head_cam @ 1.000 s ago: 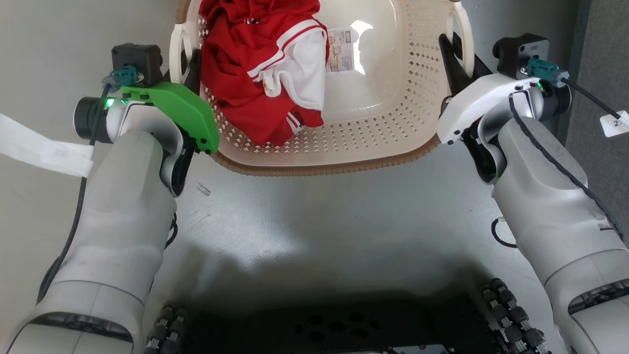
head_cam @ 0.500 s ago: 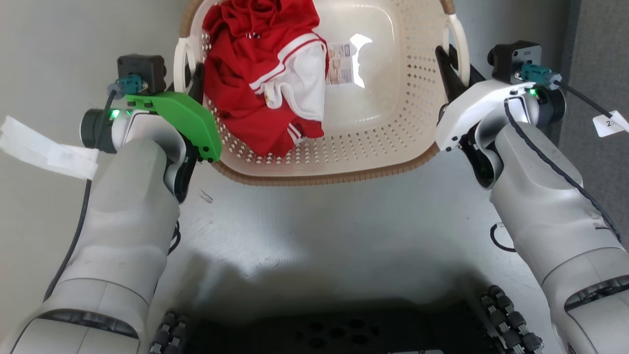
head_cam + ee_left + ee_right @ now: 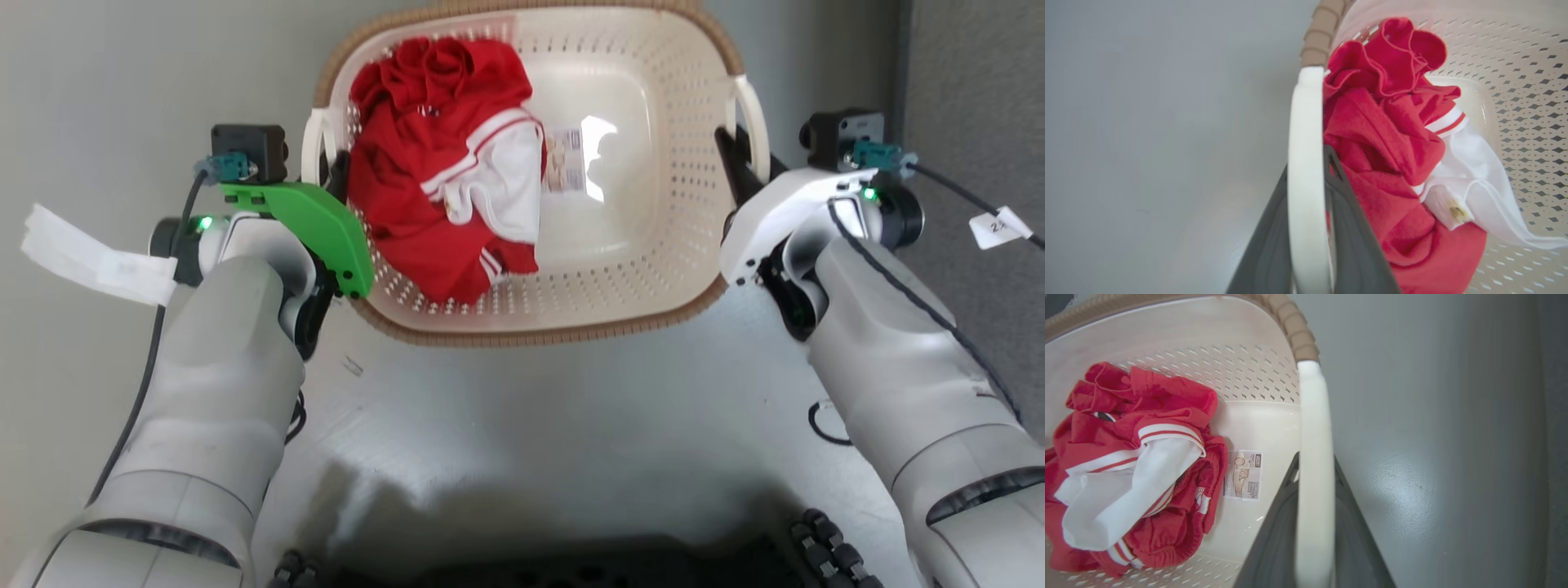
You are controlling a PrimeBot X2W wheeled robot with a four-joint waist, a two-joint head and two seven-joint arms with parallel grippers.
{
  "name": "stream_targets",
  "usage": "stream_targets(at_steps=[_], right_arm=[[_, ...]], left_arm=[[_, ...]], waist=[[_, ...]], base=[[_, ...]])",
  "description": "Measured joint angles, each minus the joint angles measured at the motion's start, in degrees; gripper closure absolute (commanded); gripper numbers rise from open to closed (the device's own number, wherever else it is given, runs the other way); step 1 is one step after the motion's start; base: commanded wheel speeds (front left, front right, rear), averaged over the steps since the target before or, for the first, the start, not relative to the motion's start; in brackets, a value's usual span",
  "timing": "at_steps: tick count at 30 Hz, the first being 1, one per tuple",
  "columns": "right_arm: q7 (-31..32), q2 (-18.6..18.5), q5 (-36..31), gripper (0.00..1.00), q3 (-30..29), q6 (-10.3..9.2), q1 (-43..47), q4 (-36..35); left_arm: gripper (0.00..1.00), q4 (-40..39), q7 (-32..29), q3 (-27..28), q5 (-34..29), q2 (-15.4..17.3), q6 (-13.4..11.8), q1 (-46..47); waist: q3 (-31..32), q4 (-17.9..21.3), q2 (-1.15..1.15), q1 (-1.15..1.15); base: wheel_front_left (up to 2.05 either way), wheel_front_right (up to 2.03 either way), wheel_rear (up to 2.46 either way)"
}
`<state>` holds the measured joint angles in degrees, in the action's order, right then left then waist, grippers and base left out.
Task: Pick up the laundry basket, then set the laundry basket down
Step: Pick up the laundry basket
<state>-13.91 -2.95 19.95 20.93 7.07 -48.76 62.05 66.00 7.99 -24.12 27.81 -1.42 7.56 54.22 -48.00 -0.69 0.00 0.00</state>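
Floor [image 3: 531, 425]: plain grey, running under and ahead of the robot.

Laundry basket [image 3: 555, 335]: centred ahead between the two arms, level, opening up. It sits over the floor; whether its base touches the floor I cannot tell. Judged: it is too wide for one arm, so it is held from both short sides.

Red-and-white garment [image 3: 441, 188]: bunched in the basket's left half against the left wall, with the right half bare. Judged: the load is off-centre, so lifting by one handle alone would tip it.

Left handle [image 3: 313, 151] and right handle [image 3: 755, 122]: white bars, each passing between one gripper's two dark fingers.

Left gripper [image 3: 1308, 163]: clamped on the left handle, one finger outside the bar and one inside, close against the cloth.

Right gripper [image 3: 1314, 461]: clamped on the right handle in the same way, with its inner finger over bare basket wall. Judged: the matching holds keep the rim level.

Label [image 3: 563, 159]: flat on the basket bottom, just beside the garment's white part, uncovered
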Motion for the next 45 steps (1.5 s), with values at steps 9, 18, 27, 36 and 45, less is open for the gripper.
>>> stream_targets(at_steps=[9, 18, 27, 36, 45], right_arm=[[1.5, 0.9, 1.3, 1.0, 1.0, 0.08, 1.4, 3.6], [4.3, 1.1, 2.8, 1.0, 2.8, 0.43, 3.2, 5.4], [7.2, 1.2, 5.5, 1.0, 4.8, 0.43, 5.3, 5.7], [9.6, 1.2, 8.9, 1.0, 6.6, 0.42, 7.4, 5.3], [12.9, 1.1, 12.9, 1.0, 9.6, 0.33, 10.8, 3.1]], left_arm=[[1.0, 0.3, -3.4, -1.6, 4.3, -0.1, 0.0, -2.7], [1.0, -0.1, -7.3, -3.7, 8.4, 0.1, 0.0, -6.0], [1.0, 0.0, -11.0, -5.1, 11.0, 0.4, 0.0, -8.2], [1.0, 0.5, -13.4, -5.6, 13.0, 0.4, 0.0, -9.7], [1.0, 1.5, -16.3, -6.1, 14.7, 0.6, 0.0, -11.8]], waist=[[5.3, 0.3, 0.0, 0.0], [10.7, 1.0, 0.0, 0.0], [16.0, 1.8, 0.0, 0.0], [21.1, 2.3, 0.0, 0.0], [25.5, 2.5, 0.0, 0.0]], base=[[0.0, 0.0, 0.0], [0.0, 0.0, 0.0], [0.0, 0.0, 0.0], [0.0, 0.0, 0.0], [0.0, 0.0, 0.0]])
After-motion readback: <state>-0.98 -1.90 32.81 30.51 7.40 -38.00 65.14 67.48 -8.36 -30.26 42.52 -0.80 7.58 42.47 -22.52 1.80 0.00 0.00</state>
